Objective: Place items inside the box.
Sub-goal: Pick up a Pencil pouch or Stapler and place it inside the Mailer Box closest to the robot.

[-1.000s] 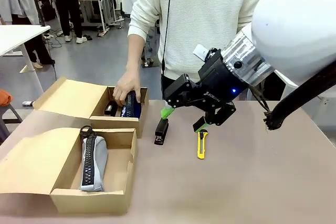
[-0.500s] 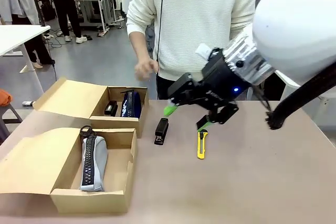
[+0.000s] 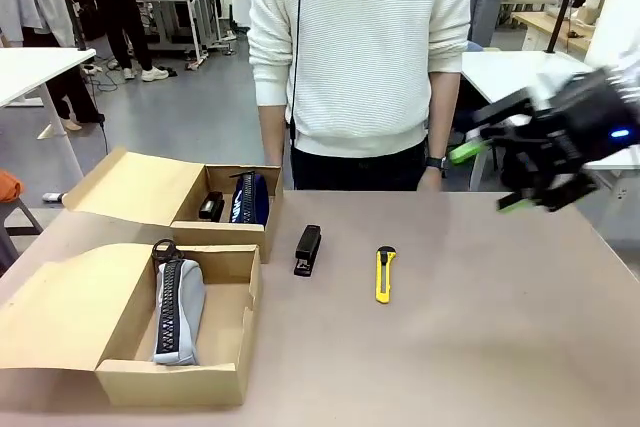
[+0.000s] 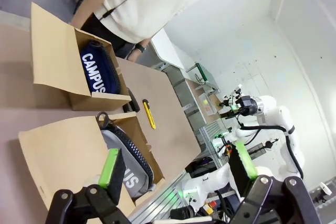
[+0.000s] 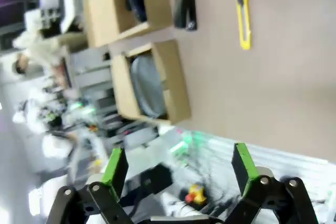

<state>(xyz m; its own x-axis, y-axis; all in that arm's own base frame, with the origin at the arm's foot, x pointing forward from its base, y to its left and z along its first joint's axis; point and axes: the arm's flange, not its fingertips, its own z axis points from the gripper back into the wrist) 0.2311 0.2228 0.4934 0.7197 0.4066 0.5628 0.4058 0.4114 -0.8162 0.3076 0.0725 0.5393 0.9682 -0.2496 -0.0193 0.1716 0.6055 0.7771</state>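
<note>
Front view: I am watching the black stapler [image 3: 308,249] and yellow utility knife [image 3: 384,273] lying mid-frame on the tabletop [image 3: 450,347], right of two cardboard boxes [image 3: 170,384] holding a grey pouch [image 3: 178,309] and a navy pouch [image 3: 250,199]. My right jaws are hanging apart at far right; my left jaws are gaping too.

Bright, even indoor light; soft shadows on the table [image 3: 480,347]; the right gripper [image 3: 491,179] is motion-blurred in the front view; the right wrist view smears throughout; the left wrist view is sharp, bowed at its edges.
</note>
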